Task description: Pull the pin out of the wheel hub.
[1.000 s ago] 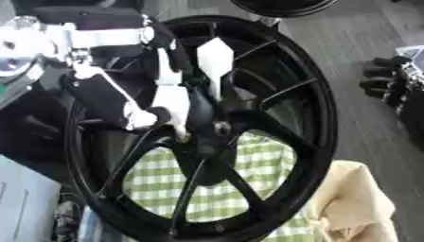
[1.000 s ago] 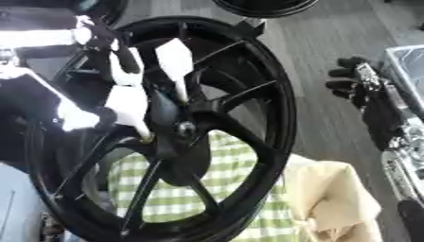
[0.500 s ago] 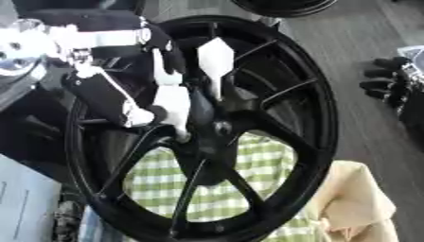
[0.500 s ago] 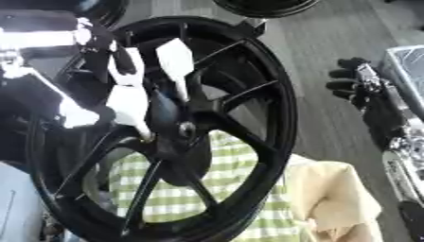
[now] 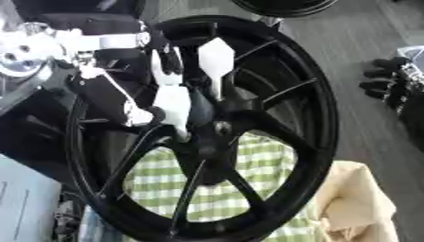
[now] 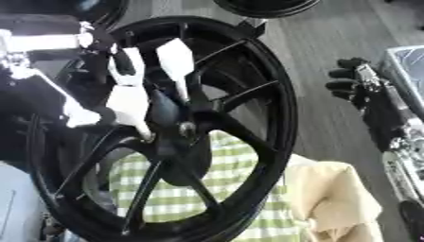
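The wheel hub (image 5: 217, 127) sits at the centre of a large black spoked wheel (image 5: 323, 118) that fills most of both views, standing tilted so that its rim runs from the top of the picture down to the bottom edge. The wheel is glossy black, with thin paired spokes fanning out from the hub to the rim; through the lower gaps between the spokes a green and white checked cloth (image 5: 248, 189) shows beneath it. A small round pale spot, which may be the pin (image 5: 220, 126), marks the hub's middle, though it is too small to tell more. The left hand (image 5: 178, 94) reaches in from the upper left across the wheel's face, its black fingers (image 5: 216, 59) at a white piece by the hub; this white piece stands just left of the hub centre and another just above it, with the hub between and below them. The fingers are bent round the left white piece, and whether any of them touches the pin cannot be told. The silver and white wrist (image 5: 49, 45) of that arm lies at the upper left, outside the rim. The right hand (image 6: 352, 82) is black and hangs at the right edge, well apart from the wheel, its fingers lightly bent and holding nothing. A cream-coloured cloth (image 6: 331, 198) lies bunched at the lower right, just beside the rim, and grey floor (image 6: 331, 33) shows behind.
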`<state>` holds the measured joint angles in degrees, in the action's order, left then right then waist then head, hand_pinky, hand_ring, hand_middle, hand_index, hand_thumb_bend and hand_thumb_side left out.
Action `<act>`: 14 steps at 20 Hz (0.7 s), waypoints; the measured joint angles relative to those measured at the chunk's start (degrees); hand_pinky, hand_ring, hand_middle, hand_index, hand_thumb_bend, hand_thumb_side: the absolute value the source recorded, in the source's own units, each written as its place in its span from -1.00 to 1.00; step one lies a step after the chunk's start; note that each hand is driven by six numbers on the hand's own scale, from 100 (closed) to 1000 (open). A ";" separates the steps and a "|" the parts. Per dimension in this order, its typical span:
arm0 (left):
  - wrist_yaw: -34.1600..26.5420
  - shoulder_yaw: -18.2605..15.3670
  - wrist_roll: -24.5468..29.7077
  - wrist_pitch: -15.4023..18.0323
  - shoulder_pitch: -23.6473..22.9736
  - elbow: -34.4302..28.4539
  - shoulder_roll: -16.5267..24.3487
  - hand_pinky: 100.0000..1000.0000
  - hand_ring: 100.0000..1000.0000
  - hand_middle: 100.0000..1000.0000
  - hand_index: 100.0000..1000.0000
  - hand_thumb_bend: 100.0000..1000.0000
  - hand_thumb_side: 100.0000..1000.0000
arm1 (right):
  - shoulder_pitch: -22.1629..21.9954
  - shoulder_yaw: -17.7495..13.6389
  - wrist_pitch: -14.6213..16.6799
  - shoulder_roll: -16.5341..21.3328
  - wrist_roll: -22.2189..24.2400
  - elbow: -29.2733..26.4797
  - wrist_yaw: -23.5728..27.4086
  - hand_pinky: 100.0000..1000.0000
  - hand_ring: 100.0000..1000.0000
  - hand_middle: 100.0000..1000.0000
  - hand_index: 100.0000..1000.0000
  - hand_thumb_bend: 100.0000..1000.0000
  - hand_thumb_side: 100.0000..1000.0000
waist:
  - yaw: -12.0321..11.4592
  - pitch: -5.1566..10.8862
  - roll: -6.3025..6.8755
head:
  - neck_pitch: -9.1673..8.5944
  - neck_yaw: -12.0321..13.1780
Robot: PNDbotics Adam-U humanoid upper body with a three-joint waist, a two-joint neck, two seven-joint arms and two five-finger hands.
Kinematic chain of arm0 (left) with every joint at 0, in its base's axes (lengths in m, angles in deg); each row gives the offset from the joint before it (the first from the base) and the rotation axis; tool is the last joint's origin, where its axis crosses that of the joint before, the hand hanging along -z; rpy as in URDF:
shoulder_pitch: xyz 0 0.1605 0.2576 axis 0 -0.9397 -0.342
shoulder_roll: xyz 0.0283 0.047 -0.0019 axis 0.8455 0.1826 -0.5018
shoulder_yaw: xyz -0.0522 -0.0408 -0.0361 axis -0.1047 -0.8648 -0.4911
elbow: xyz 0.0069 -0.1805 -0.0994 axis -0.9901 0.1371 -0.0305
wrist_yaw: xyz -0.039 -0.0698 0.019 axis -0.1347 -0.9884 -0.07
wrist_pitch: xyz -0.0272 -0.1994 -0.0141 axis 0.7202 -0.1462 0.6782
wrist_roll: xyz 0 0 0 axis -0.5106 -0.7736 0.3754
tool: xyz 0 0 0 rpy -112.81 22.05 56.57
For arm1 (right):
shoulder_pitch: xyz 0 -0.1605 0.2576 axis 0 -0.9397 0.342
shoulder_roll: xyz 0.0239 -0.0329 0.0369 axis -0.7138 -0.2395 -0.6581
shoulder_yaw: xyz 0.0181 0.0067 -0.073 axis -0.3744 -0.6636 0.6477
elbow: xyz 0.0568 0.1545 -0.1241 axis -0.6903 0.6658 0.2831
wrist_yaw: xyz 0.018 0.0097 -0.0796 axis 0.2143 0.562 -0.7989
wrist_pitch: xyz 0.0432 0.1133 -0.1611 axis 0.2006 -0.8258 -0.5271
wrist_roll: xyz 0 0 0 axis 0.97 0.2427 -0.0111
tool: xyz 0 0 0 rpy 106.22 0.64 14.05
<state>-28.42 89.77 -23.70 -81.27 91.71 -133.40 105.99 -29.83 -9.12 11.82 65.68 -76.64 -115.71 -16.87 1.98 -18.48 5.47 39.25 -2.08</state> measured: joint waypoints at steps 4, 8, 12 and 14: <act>0.23 0.28 0.25 0.25 -0.02 0.33 -0.03 0.27 0.06 0.23 0.49 -0.42 -0.89 | 0.02 0.01 -0.04 0.00 0.07 0.18 -0.13 0.66 0.45 0.41 0.67 -1.00 0.67 | 0.01 0.00 0.00 | 0.00 0.02; 0.60 0.36 0.47 0.47 -0.18 0.84 -0.49 0.27 0.06 0.21 0.48 -0.42 -0.87 | 0.06 0.01 -0.06 0.00 0.11 0.19 -0.15 0.66 0.45 0.41 0.67 -1.00 0.67 | 0.05 0.00 0.00 | 0.00 0.13; 0.98 0.69 0.59 0.59 -0.40 1.82 -0.69 0.26 0.05 0.21 0.48 -0.40 -0.88 | 0.23 0.02 -0.08 0.00 0.17 0.19 -0.15 0.66 0.45 0.41 0.67 -1.00 0.67 | 0.13 0.00 0.00 | 0.00 0.20; 1.19 0.79 0.69 0.69 -0.41 2.26 -1.00 0.27 0.06 0.21 0.48 -0.40 -0.88 | 0.23 0.02 -0.10 0.00 0.20 0.19 -0.15 0.66 0.45 0.42 0.67 -1.00 0.67 | 0.19 0.00 0.00 | 0.01 0.26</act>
<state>-27.23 90.56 -23.01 -80.58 91.30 -131.14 104.99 -29.60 -9.10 11.72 65.68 -76.44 -115.51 -17.02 2.17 -18.48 5.47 39.25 -1.82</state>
